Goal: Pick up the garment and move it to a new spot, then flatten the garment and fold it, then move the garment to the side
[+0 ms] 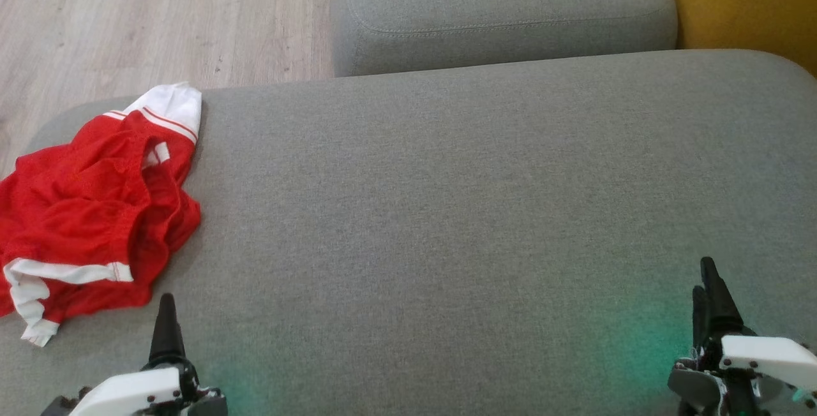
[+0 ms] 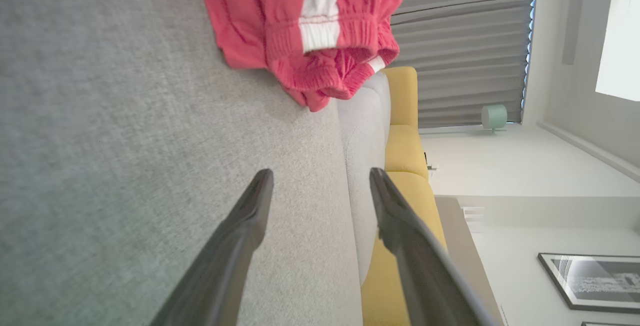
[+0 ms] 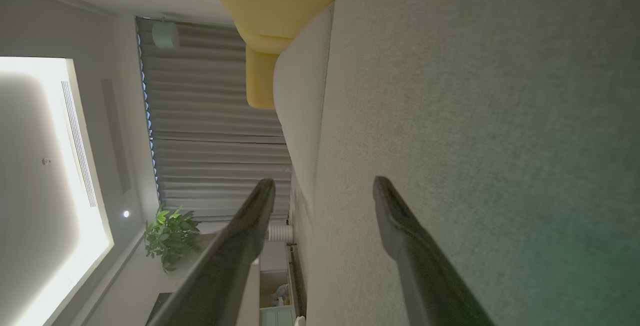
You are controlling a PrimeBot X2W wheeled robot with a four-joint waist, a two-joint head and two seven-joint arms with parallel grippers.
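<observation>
In the head view the crumpled red shorts (image 1: pixel 96 205) lie at the grey cushion's (image 1: pixel 447 212) left edge, near the left gripper (image 1: pixel 167 314), which should pinch a raised fold; in the left wrist view its jaws stand wide and empty; in the right wrist view the right gripper (image 3: pixel 324 188) gapes equally wide over the cushion.

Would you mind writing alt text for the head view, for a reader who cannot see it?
A crumpled red garment with white trim lies at the left edge of a grey cushion. The left gripper and right gripper sit at the lower corners, pointing up, holding nothing. Wooden floor and a second grey cushion lie beyond.
</observation>
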